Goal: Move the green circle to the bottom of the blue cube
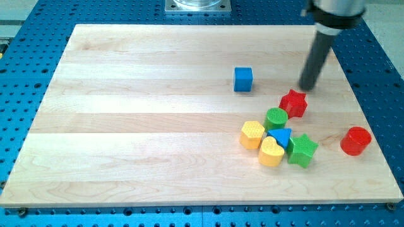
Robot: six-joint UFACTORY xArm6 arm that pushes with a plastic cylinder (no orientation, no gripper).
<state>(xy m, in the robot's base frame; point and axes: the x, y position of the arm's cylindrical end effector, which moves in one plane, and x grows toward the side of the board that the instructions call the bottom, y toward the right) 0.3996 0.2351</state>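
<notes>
The tip (308, 87), a bare rod with no claw to open or hold anything, stands above-right of the green circle (276, 118), which sits below-right of the blue cube (243, 79).

No text, label, brand, number or sign is showing legibly anywhere in this view: nothing readable is appearing on the wooden board (158, 126), on the blocks lying on it, on the rod, or on the blue perforated surface (38, 19) around the board.
</notes>
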